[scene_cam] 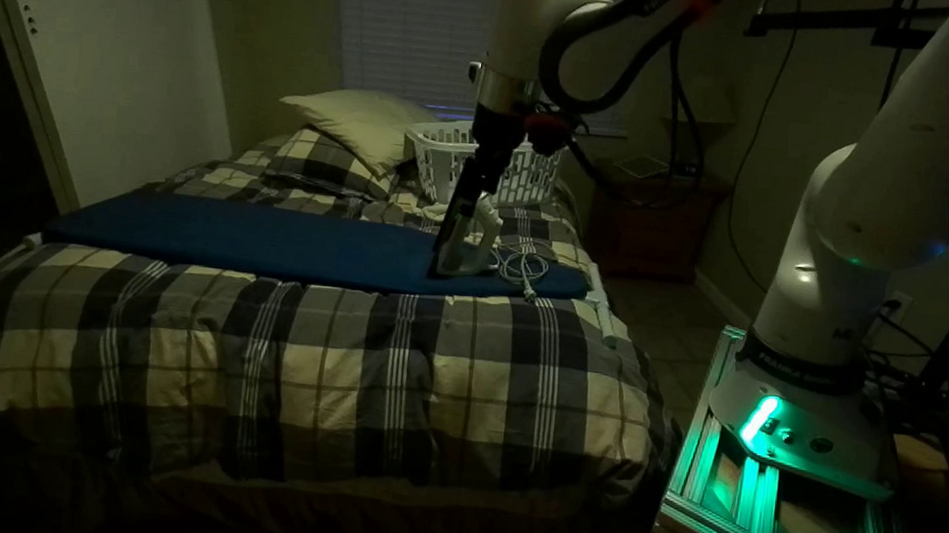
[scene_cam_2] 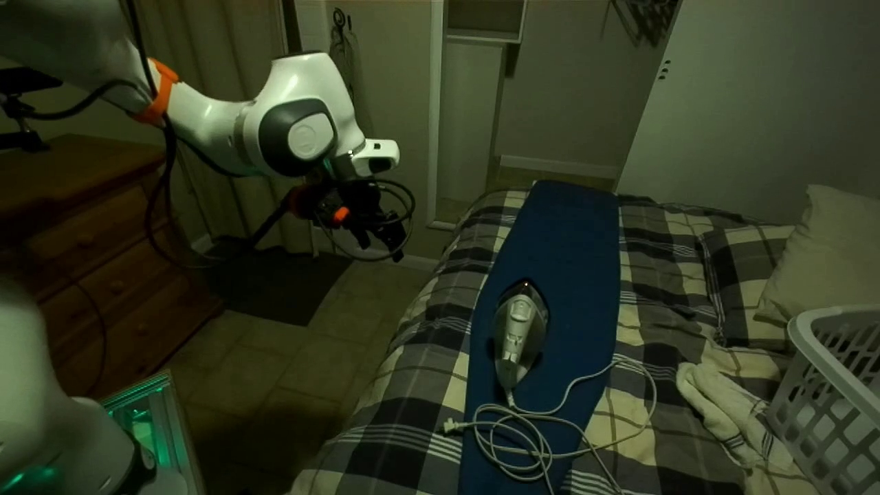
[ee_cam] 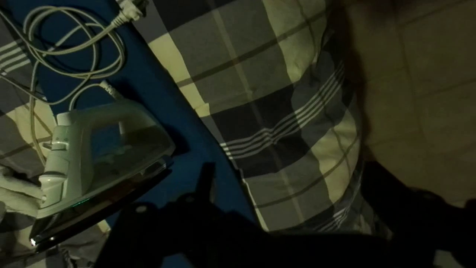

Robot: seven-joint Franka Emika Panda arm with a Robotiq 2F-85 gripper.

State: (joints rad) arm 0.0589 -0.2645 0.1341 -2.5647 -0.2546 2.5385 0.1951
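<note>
My gripper [ee_cam: 288, 163] is open and empty, its two dark fingers spread wide above the plaid bed edge in the wrist view. It also shows in both exterior views [scene_cam: 480, 183] [scene_cam_2: 381, 249], in the air and apart from the iron. A white iron [scene_cam: 491, 229] [scene_cam_2: 517, 323] [ee_cam: 74, 163] stands upright on its heel on a blue ironing board [scene_cam: 254, 234] [scene_cam_2: 570, 234] [ee_cam: 156, 93]. Its pale cord lies coiled beside it, with the plug [scene_cam_2: 452, 426] [ee_cam: 130, 11] at the board's edge. The iron is the object nearest my gripper.
The board lies across a bed with a plaid cover [scene_cam: 328, 365]. A white laundry basket [scene_cam: 441, 156] [scene_cam_2: 825, 323] stands by a pale pillow [scene_cam: 367, 120]. A white cloth [scene_cam_2: 722, 405] lies near it. A wooden dresser [scene_cam_2: 89, 240] stands behind the arm. The room is dim.
</note>
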